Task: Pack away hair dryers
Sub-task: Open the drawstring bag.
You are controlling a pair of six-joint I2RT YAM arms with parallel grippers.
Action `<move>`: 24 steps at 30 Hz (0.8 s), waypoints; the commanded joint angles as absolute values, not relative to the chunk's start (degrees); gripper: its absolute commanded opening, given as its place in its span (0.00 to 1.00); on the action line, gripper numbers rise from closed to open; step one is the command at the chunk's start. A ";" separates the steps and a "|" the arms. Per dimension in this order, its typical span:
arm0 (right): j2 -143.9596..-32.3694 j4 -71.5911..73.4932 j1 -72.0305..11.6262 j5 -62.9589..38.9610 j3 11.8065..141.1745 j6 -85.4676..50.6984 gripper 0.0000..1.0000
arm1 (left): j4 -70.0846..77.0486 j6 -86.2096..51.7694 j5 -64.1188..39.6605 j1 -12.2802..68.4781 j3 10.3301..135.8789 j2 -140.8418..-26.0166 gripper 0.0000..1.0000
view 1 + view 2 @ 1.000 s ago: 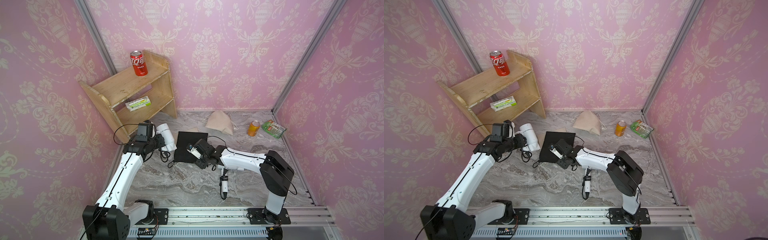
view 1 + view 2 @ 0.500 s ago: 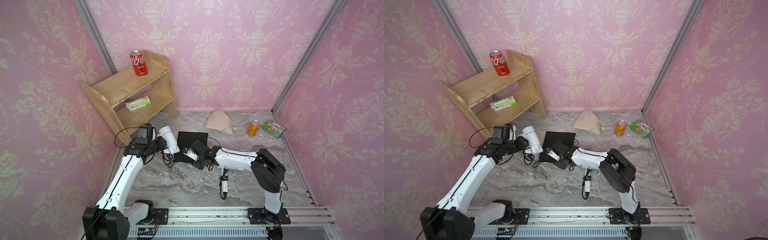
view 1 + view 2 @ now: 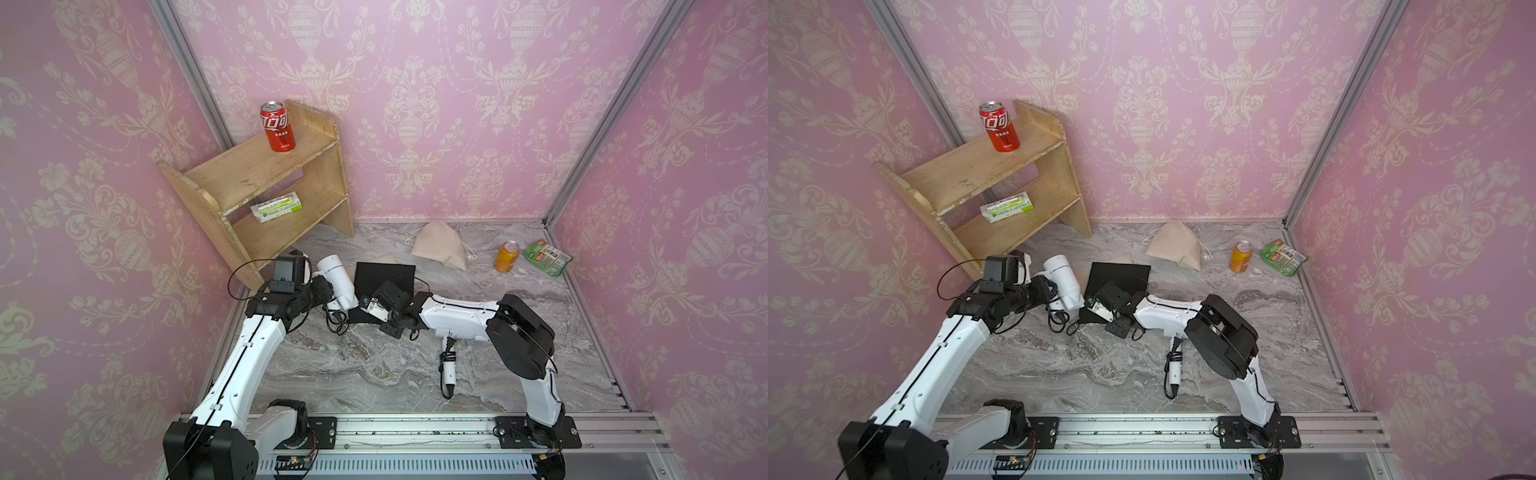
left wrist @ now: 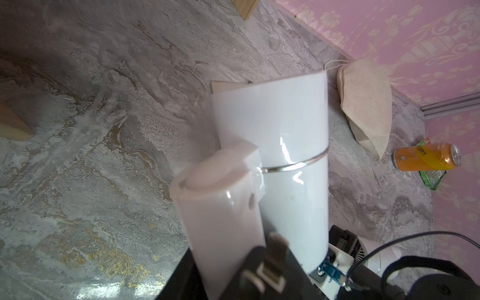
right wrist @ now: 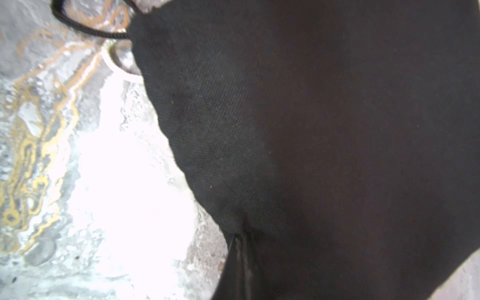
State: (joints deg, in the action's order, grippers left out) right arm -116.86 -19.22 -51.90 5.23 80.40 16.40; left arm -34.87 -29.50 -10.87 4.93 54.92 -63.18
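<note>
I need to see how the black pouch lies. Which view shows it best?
A top view: the pouch shows nearly whole, lying on the table, its near corner hidden under the right gripper. The right wrist view fills mostly with close-up fabric; the left wrist view shows none of it clearly.

I counted one white hair dryer in plain sight, one red can, one orange can, one black pouch, two beige pouches, one shelf, one green packet, one box.
</note>
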 commanded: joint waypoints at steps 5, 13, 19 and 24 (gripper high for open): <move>-114.40 -19.85 -50.84 -1.90 83.59 12.92 0.00 | -35.35 -30.41 -13.86 4.66 53.16 -59.80 0.10; -112.00 -19.17 -46.71 -9.76 84.73 7.67 0.00 | -36.29 -32.05 -16.62 4.66 48.08 -55.96 0.10; -111.94 -19.28 -44.89 -11.47 86.68 4.58 0.00 | -35.14 -33.15 -21.58 4.65 44.03 -52.73 0.10; -113.06 -20.35 -44.44 -11.20 89.52 2.44 0.00 | -34.28 -33.21 -26.78 5.03 42.36 -51.26 0.10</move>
